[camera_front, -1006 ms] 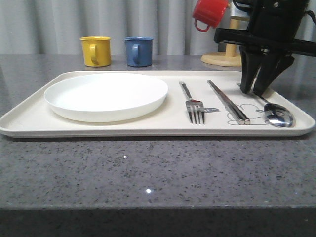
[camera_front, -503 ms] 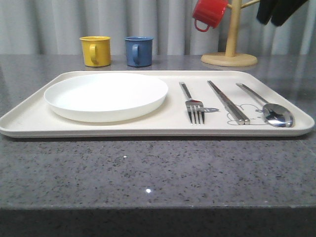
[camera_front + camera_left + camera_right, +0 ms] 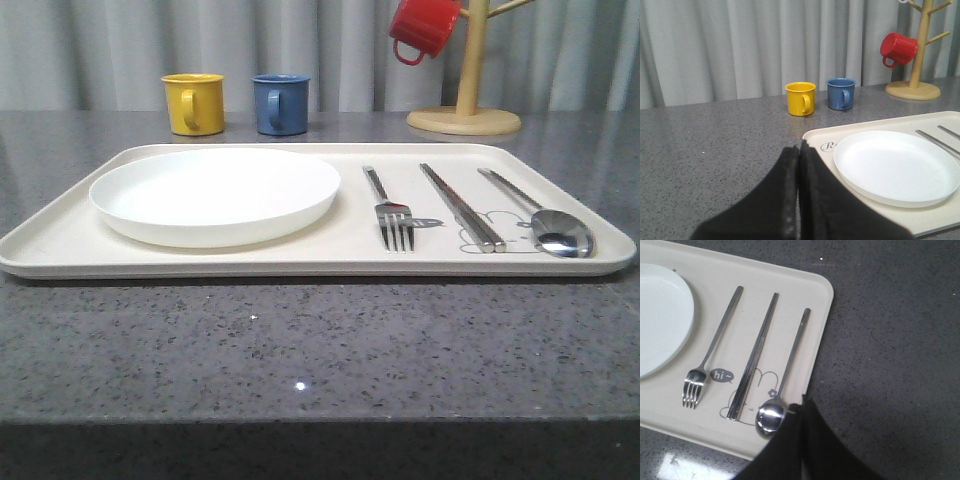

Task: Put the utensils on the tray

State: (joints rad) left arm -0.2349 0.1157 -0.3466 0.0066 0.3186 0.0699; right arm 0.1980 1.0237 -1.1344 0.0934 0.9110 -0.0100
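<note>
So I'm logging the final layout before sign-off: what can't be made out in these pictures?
- Tray lettering, left wrist view: plate covers all but the first letters.
- Rabbit drawing, right wrist view: chopsticks cross it.
- Spoon bowl, right wrist view: right pincer overlaps its edge.
- Mug tree top: cut off, front view.

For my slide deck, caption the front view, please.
Plate, fork, chopsticks and spoon laid out on the tray.

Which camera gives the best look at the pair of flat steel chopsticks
The right wrist view: the flat steel chopsticks show full length from above. The front view foreshortens them; the left wrist view catches a sliver.
</note>
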